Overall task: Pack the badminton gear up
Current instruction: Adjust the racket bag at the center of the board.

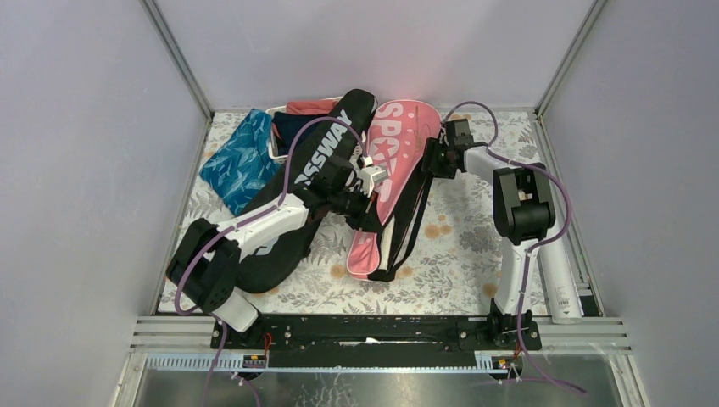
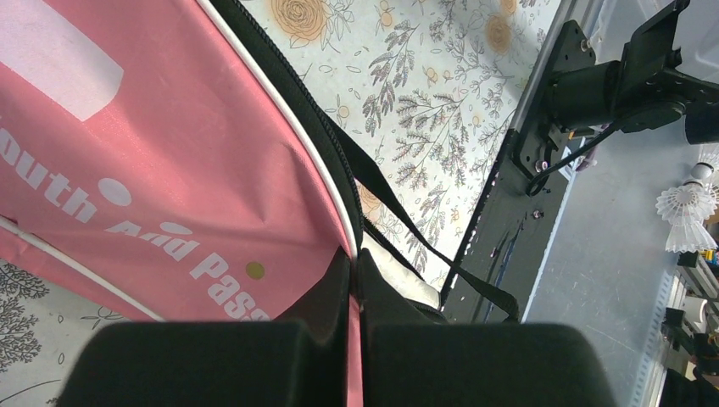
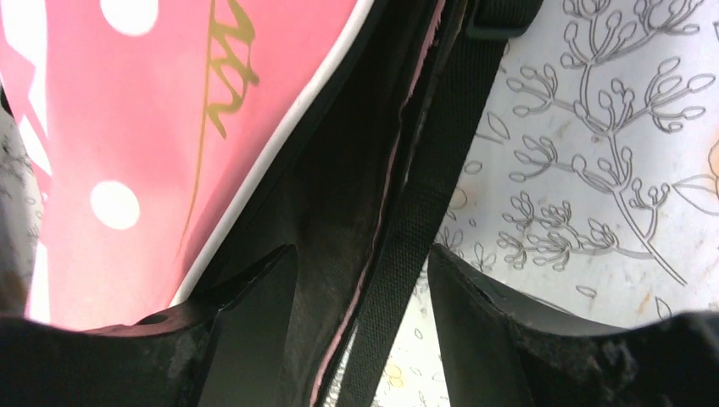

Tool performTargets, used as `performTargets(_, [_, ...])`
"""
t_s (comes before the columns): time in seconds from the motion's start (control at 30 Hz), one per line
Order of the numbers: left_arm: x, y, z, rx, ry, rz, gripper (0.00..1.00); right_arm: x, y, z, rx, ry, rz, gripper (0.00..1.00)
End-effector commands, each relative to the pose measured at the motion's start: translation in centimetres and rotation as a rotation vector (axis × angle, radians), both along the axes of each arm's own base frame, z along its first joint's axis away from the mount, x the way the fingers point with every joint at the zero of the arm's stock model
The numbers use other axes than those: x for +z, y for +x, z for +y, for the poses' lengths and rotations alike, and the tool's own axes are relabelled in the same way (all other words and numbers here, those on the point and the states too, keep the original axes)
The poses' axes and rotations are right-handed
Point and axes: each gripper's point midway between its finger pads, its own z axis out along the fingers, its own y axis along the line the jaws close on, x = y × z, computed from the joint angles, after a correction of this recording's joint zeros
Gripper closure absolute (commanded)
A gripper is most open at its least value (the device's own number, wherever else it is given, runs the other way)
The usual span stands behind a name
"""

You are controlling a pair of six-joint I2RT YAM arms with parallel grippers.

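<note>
Slippage is the risk: the left gripper (image 2: 354, 264), pinching the pink bag (image 1: 398, 144) by its thin hem at mid-table, could lose it if the spread right gripper (image 3: 360, 267), straddling the black strap (image 3: 424, 170), tugs. The pink print reads "SPO" and "outh And pas"; the black bag (image 1: 326, 157) alongside shows "SSWAY".

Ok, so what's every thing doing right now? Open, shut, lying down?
Pink bag, lying down, one edge pinched.
Black bag, lying down beside the pink one, not gripped.
White tube, lying far right, untouched.
Left pincer, shut on the pink bag's edge.
Right pincer, open, straddling the pink bag's black side and strap.
</note>
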Motion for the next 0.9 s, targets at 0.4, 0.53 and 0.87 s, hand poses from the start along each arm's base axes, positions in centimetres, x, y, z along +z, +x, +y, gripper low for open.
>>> performTargets(0.4, [0.8, 2.2, -0.7, 0.011, -0.039, -0.131, 1.0, -4.4, 0.3, 1.8, -0.013, -0.051, 0.074, 0.66])
performTargets(0.53, [0.6, 2.2, -0.5, 0.012, -0.032, -0.139, 1.0, -2.7, 0.6, 1.8, -0.015, -0.042, 0.035, 0.87])
performTargets(0.87, [-1.1, 2.5, 0.3, -0.04, 0.061, -0.235, 1.0, 6.3, 0.9, 1.0, 0.067, -0.064, -0.119, 1.0])
